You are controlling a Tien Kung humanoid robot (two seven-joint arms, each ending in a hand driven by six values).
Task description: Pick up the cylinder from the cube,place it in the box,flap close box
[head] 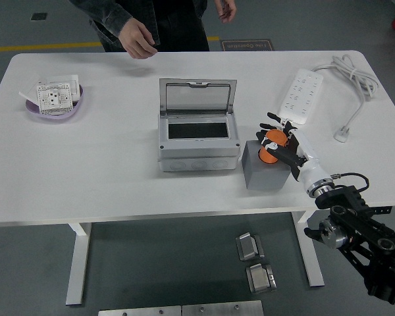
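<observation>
While the right hand (276,143) wraps its dark fingers (268,130) around the orange cylinder (270,146), that cylinder sits on top of the grey cube (260,172), not visibly lifted off it. Head view, the only one: fingers curl in from the far side and the thumb crosses the near face, so the hand is around the cylinder but still mostly open; whether it grips yet cannot be told at this size. The right arm comes up from the lower right corner, its white forearm (307,166) angled toward the cube, probably so the palm meets the cylinder's side and leaves its top clear for a straight lift. The cube stands just beside the grey box (199,153), on its right, a short carry away. The box's lid (198,97) stands propped up at the back, leaving the dark opening (197,130) exposed to receive the part; the flap is not yet closed. The left hand is out of view. A person stands at the far edge of the white table (105,164), one hand (140,46) hanging loosely above that edge, touching nothing on it. Well apart on the left sits a purple bowl (52,105) with white parts; a power strip (301,95) lies at far right. Judgement: grasp step under way, lift next.
</observation>
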